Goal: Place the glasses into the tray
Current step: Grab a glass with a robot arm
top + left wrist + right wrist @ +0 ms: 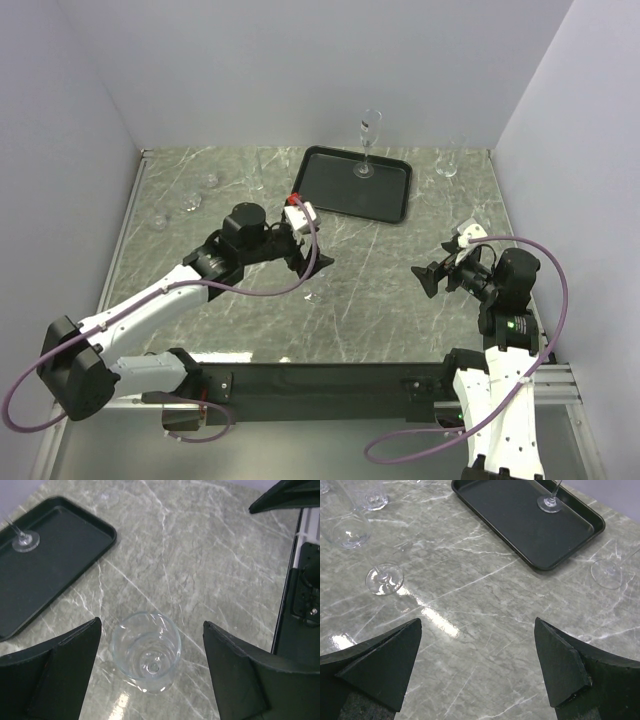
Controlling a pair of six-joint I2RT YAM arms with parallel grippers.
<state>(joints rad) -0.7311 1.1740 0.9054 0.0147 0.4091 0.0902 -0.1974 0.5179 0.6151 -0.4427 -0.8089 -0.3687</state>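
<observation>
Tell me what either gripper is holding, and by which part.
Nothing is held. The left gripper stands open around a glass without touching it; the right gripper is open and empty.

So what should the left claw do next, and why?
Probably close the left gripper on the wine glass: it stands upright between the open fingers, not yet touched, and only one flute stands in the black tray.

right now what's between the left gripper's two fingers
One clear glass, upright on the marble table, sits inside the open left gripper, touching neither finger. The left wrist view shows it.
</observation>
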